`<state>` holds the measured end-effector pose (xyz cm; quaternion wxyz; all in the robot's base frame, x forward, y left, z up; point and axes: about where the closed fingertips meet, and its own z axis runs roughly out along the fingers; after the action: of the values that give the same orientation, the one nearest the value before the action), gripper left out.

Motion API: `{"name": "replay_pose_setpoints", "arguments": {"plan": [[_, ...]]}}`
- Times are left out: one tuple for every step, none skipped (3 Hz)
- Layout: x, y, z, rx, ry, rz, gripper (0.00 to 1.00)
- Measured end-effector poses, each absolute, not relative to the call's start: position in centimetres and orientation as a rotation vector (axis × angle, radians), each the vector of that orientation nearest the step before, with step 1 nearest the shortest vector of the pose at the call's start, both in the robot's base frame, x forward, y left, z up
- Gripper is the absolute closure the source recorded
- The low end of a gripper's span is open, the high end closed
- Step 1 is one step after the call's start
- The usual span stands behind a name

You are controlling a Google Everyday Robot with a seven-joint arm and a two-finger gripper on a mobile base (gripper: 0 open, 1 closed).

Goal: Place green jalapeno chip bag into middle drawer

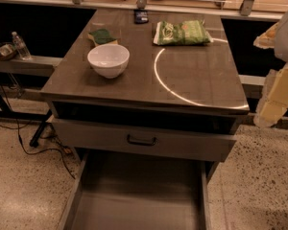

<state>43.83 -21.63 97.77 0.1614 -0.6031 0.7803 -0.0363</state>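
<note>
The green jalapeno chip bag (183,32) lies flat on the far right part of the cabinet top (192,85). The middle drawer (137,200) is pulled out at the bottom of the view, and its bare grey floor holds nothing. My gripper (273,80) shows as pale yellow-white parts at the right edge of the view. It is beside the cabinet, off its right side, well apart from the bag, and it holds nothing that I can see.
A white bowl (108,60) stands on the near left of the top, with a dark-green sponge (102,36) behind it. A small black object (141,17) lies at the far edge. A grey drawer front with a black handle (141,140) sits slightly out above the open drawer. A water bottle (20,45) stands on a shelf at the left.
</note>
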Motion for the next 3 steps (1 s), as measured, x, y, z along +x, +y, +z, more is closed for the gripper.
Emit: {"name": "replay_pose_setpoints", "arguments": {"plan": [[43.8, -21.6, 97.8, -1.722, 2.228, -0.104, 0.0], [46.2, -20.9, 97.0, -1.713, 2.175, -0.066, 0.0], [51.6, -19.0, 93.8, -1.691, 2.098, 0.004, 0.0]]}}
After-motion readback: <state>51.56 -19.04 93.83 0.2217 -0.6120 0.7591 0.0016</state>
